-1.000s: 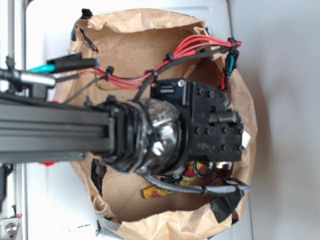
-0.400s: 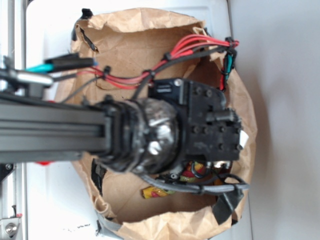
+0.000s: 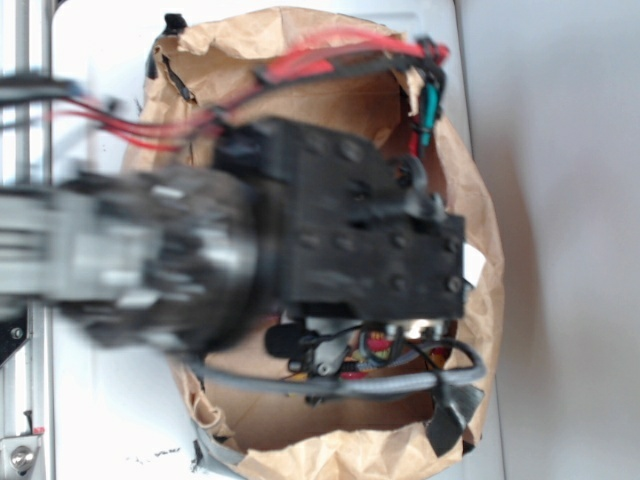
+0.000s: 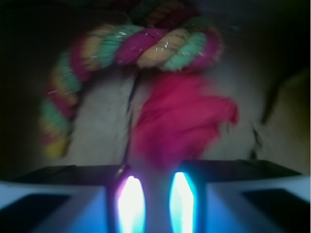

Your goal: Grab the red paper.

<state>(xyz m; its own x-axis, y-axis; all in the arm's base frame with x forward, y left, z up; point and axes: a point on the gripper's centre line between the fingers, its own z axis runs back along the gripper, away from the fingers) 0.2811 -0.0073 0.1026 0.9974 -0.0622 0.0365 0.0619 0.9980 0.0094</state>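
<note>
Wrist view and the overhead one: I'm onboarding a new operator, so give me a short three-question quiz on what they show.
1. True or false: in the wrist view the red paper lies just ahead of the hand.
2. What curves around the far side of the paper? A) twisted rope B) yellow sponge C) metal spoon
3. Fill in: in the overhead view the arm reaches down into a brown paper ____.

Key: 1 true. 2 A. 3 bag. The hand has not gripped the paper.
</note>
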